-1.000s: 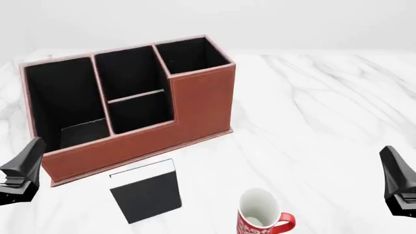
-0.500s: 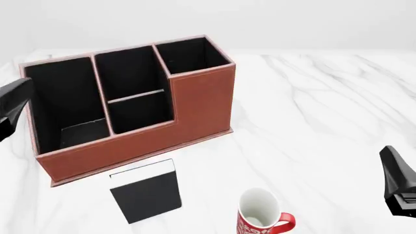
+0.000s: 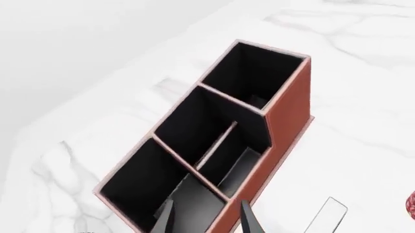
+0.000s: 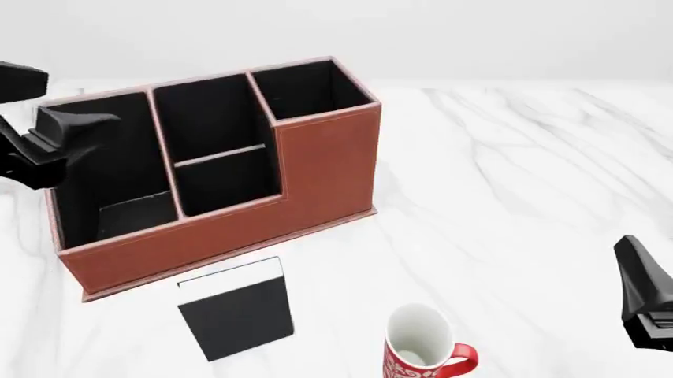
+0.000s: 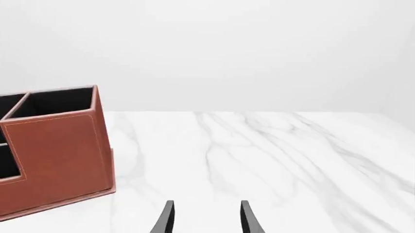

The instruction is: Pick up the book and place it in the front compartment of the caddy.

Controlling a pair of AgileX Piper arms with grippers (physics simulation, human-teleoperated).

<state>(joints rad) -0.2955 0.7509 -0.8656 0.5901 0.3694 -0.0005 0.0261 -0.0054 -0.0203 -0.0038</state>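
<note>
Front view shows the approach step; the book (image 4: 236, 307) stands upright on the tabletop (image 4: 505, 181) beside the caddy (image 4: 315, 169); left tool (image 3: 204, 218) open, empty, must descend to it.

The caddy (image 4: 326, 169) looks like stitched reddish-brown leather, matt black inside. The tabletop (image 4: 526, 173) is smooth white marble; the mug (image 4: 426, 346) glossy ceramic.
</note>
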